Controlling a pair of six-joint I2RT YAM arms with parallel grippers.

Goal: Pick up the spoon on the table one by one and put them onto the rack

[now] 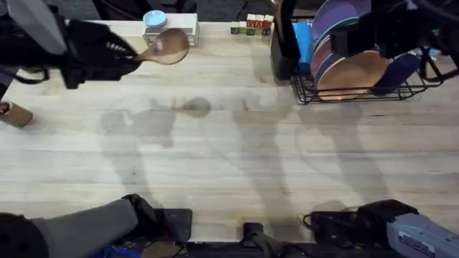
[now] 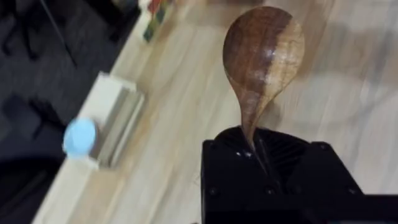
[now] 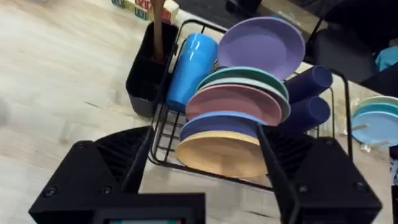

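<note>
i have the left claw closed on a spoon by its handle, right where the neck narrows below the bowl. on the left wrist view the oval bowl sticks straight out past the black fingers, its brown grain showing, lifted above the desk. from overhead the left arm is up at the far left of the desk, and the spoon pokes out of the claw toward the right, its bowl in front of a small white stand with a light blue round thing on it. a faint shadow of the spoon falls on the planks nearer the middle.

the rack sits at the far right of the desk, a black wire frame with plates standing in it: purple at the back, then green, pink, blue and an orange one in front. its black utensil holder stands at the rack's left end, and a wooden handle rises out of it. a blue cup lies just beside the holder, inside the rack.

the right claw hangs open over the rack, fingers spread wide with nothing between them. from overhead the right arm is a dark shape above the rack's far right.

some coloured blocks sit at the far edge, left of the holder. a brown cylinder lies at the desk's left edge.
</note>
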